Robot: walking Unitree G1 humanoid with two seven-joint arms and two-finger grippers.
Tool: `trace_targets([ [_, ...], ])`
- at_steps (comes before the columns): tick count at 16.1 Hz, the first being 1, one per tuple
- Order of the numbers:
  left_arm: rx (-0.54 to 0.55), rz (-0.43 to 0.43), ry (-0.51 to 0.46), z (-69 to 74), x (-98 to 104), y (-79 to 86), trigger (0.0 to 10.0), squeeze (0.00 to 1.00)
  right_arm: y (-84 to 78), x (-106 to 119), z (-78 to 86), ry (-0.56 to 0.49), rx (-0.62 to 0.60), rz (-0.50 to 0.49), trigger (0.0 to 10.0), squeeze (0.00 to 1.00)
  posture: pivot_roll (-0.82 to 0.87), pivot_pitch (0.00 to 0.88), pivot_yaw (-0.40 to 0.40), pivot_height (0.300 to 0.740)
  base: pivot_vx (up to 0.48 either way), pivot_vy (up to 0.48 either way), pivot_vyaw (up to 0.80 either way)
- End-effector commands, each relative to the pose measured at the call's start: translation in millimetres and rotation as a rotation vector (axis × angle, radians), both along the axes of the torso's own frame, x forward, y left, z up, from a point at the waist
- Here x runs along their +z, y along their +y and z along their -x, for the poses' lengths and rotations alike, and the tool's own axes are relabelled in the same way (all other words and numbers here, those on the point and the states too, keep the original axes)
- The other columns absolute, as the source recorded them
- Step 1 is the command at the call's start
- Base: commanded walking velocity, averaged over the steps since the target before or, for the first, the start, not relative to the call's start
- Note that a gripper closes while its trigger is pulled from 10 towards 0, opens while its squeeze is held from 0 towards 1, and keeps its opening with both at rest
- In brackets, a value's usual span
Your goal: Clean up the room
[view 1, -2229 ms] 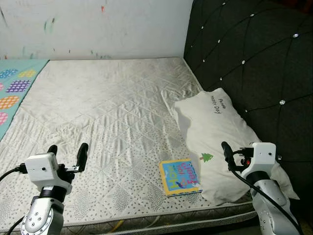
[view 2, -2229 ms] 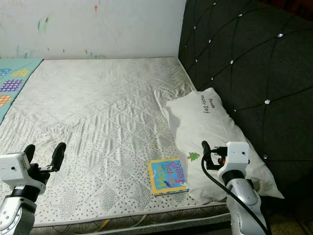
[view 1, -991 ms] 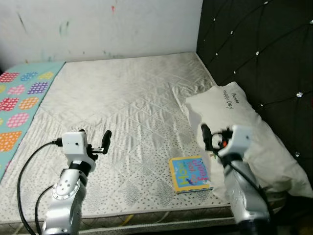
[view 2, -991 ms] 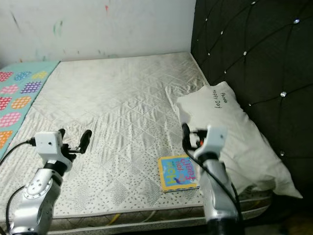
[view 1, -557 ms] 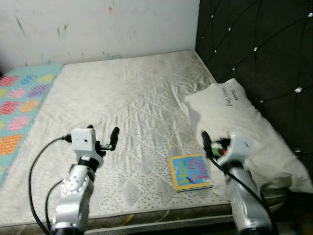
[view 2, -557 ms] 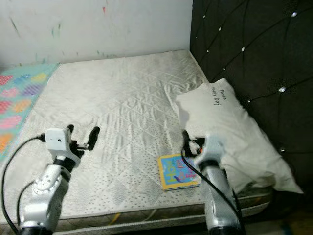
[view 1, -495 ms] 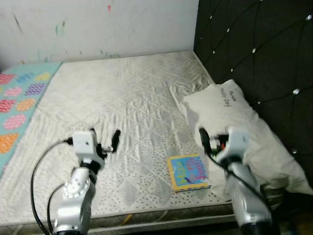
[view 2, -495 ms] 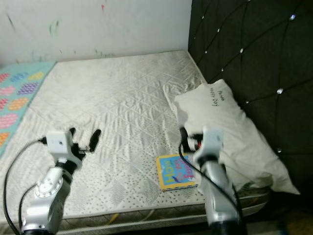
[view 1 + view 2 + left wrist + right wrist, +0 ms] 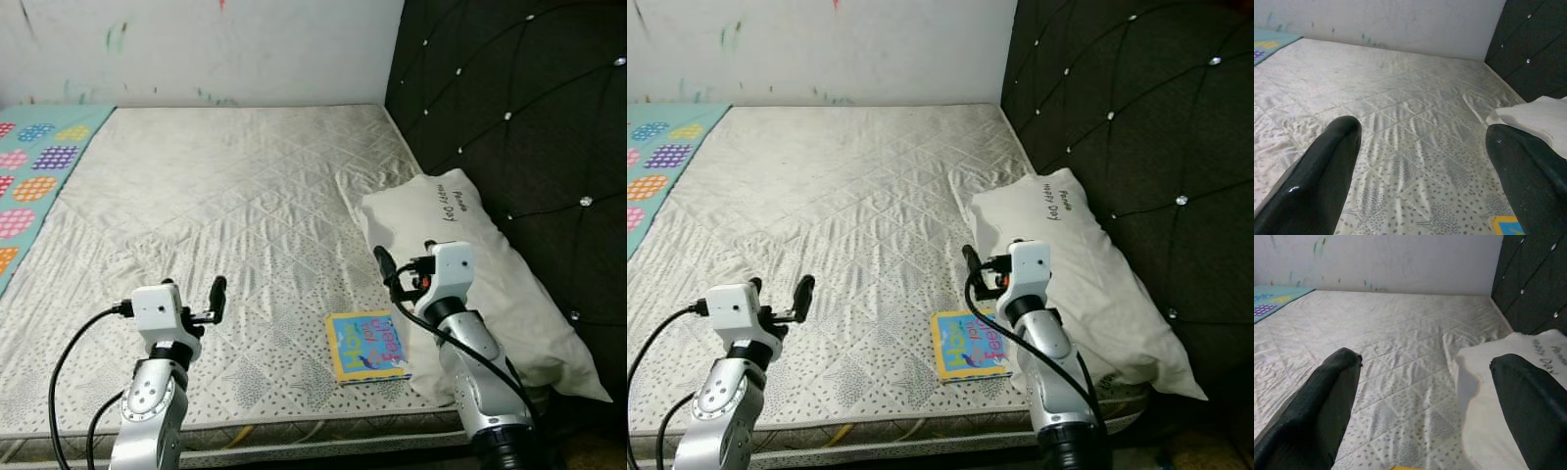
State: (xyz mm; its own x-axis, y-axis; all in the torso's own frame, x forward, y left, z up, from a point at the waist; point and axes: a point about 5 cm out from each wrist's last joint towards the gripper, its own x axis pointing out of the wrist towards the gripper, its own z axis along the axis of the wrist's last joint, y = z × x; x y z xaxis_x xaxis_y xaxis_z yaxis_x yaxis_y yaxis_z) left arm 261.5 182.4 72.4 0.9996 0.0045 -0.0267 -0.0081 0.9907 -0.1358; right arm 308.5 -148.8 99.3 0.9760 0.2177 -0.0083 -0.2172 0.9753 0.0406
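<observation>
In the left eye view, a bare quilted mattress [image 9: 225,215] is seen, with a white wall at its far side and a dark tufted headboard [image 9: 509,117] on the right. A white pillow [image 9: 490,284] lies along the headboard, and some small dark writing is printed on its far end. A colourful book [image 9: 367,346] lies flat on the mattress near the front edge, and its right edge is touching the pillow. A teal mat with coloured dotted patches [image 9: 34,171] is seen at the far left. The left gripper [image 9: 192,298] is held above the near left part of the mattress, with its 2 fingers apart and nothing between them. The right gripper [image 9: 404,268] is held well above the bed, with the book's far edge still ahead of it.

In the right eye view, the same scene is shown; the book [image 9: 968,345] lies just left of the right arm.

In the left wrist view, the 2 black fingers [image 9: 1322,181] are spread wide over the mattress, and a corner of the book [image 9: 1506,224] is seen near 1 finger.

In the right wrist view, the fingers [image 9: 1317,416] are also spread wide and hold nothing; the pillow [image 9: 1488,401] lies beside 1 of them.
</observation>
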Motion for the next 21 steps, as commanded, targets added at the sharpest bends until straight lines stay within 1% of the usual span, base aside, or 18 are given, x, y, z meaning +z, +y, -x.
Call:
trace_targets([
  [1, -0.012, -0.007, -0.018, 0.6, 4, 1.3, 10.0, 0.00, 2.3, -4, 2.8, 0.017, 0.001, 0.002, 10.0, 0.00, 0.01, 0.000, -0.020, 0.740, 0.000, 0.000, 0.00],
  [3, -0.025, 0.000, -0.014, -1.3, 5, -0.2, 10.0, 0.00, -0.9, -7, 6.0, 0.024, -0.014, 0.001, 10.0, 0.00, 0.00, 0.000, -0.013, 0.740, 0.000, 0.000, 0.00],
  [7, -0.050, 0.031, -0.006, -3.0, 5, -4.2, 10.0, 0.00, -8.4, -5, 5.0, 0.023, -0.046, 0.006, 10.0, 0.00, -0.01, 0.000, -0.002, 0.740, 0.000, 0.000, 0.00],
  [8, -0.063, 0.044, -0.006, -2.5, 5, -6.5, 10.0, 0.00, -10.5, -5, 4.0, 0.023, -0.054, 0.008, 10.0, 0.00, 0.00, 0.000, -0.001, 0.740, 0.000, 0.386, 0.00],
  [11, -0.066, 0.042, -0.002, -1.3, 5, -5.9, 10.0, 0.00, -10.5, -4, 2.8, 0.023, -0.066, -0.002, 10.0, 0.00, 0.00, 0.000, 0.001, 0.740, 0.000, 0.394, 0.00],
  [21, -0.068, 0.034, 0.007, -0.8, 6, -3.4, 10.0, 0.00, -6.3, -4, 3.9, 0.017, -0.056, -0.004, 10.0, 0.00, 0.00, 0.000, 0.005, 0.740, 0.000, 0.409, 0.00],
])
